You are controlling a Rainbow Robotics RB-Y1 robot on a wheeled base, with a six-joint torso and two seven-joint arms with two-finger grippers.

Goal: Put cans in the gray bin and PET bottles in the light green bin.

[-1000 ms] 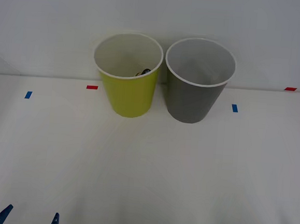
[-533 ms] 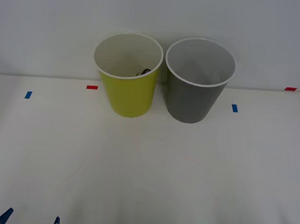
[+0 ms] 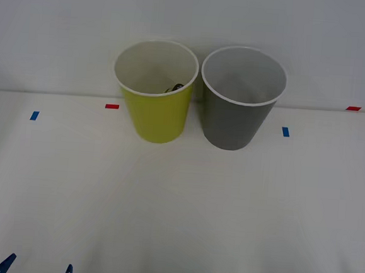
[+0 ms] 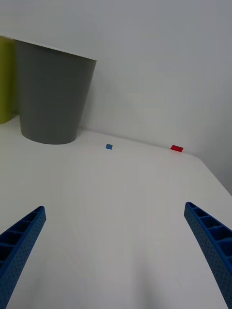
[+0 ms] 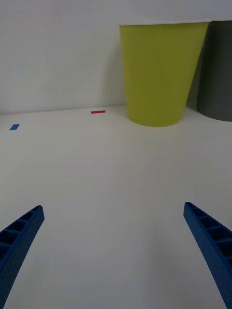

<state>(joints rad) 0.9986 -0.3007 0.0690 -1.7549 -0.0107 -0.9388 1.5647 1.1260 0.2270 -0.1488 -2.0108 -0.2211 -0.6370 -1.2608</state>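
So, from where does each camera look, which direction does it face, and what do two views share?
Front view: above the arms, facing forward and down at the table; left gripper fingertips at the bottom edge.
Left wrist view: low over the table, facing the light green bin; open blue fingers.
Right wrist view: low, facing the gray bin; right gripper open.
All share both bins.

The tall, round, tapered yellow-green plastic bin (image 3: 154, 109) stood upright at about 12 o'clock on the table, its white rim just beside that of the tall, round, tapered gray plastic bin (image 3: 237, 119) at about 1 o'clock. A small dark-capped object (image 3: 175, 87), barely visible, lay inside the green bin.
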